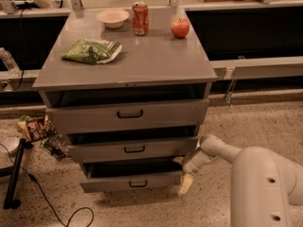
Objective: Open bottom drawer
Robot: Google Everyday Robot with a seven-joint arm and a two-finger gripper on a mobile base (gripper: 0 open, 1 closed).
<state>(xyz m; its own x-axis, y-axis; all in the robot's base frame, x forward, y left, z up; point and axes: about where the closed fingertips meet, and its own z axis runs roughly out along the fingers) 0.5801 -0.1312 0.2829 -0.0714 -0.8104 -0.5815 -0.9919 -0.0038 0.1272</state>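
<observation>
The grey cabinet (128, 65) has three stacked drawers, all pulled out a little. The bottom drawer (109, 182) is the lowest, with a low grey front and a small black bar handle (138, 184). It sticks out farther than the middle drawer (104, 151). My gripper (182, 173) is at the right end of the bottom drawer's front. One pale finger (179, 160) points left over the drawer's opening and the other (185, 185) hangs down beside its right corner. The fingers are apart and hold nothing. The handle is free, to the left of the gripper.
On the cabinet top lie a green bag (92, 51), a bowl (112, 18), a red can (140, 18) and an apple (180, 28). My arm (265, 183) fills the lower right. Snack packets (35, 126), a cable (52, 207) and a black stand (14, 174) lie on the floor at left.
</observation>
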